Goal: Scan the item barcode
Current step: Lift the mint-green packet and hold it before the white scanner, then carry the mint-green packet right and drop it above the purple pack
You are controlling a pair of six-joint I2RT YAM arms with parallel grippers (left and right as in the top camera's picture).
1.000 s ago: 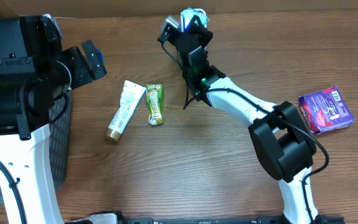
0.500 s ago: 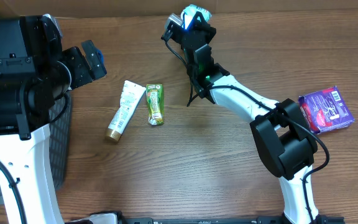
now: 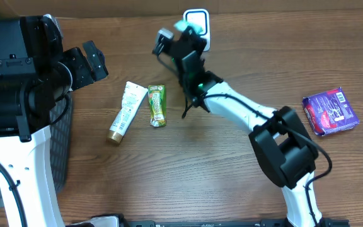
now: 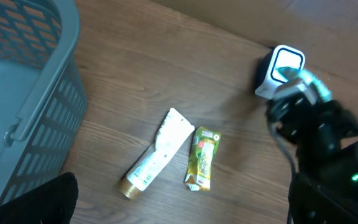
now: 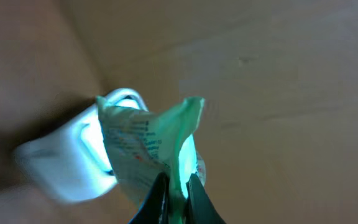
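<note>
Scanning step: right hand point(image 5: 174, 186) clenched on a crinkled pale-green sachet point(image 5: 148, 143) just beside the white boxy scanner point(image 3: 198, 20); next, seemingly, turn its barcode toward the window

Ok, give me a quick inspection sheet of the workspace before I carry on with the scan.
Surface: wooden table, no spills seen.
Job's things: green-and-white packet held close to the white barcode scanner.
Clutter: white tube and green sachet lying side by side; purple box far right.
Grippers: right gripper, fingers shut on the packet; left gripper open, empty.
Cables: black cable hanging loose off the right arm.
Surroundings: grey basket at the table's left edge.
</note>
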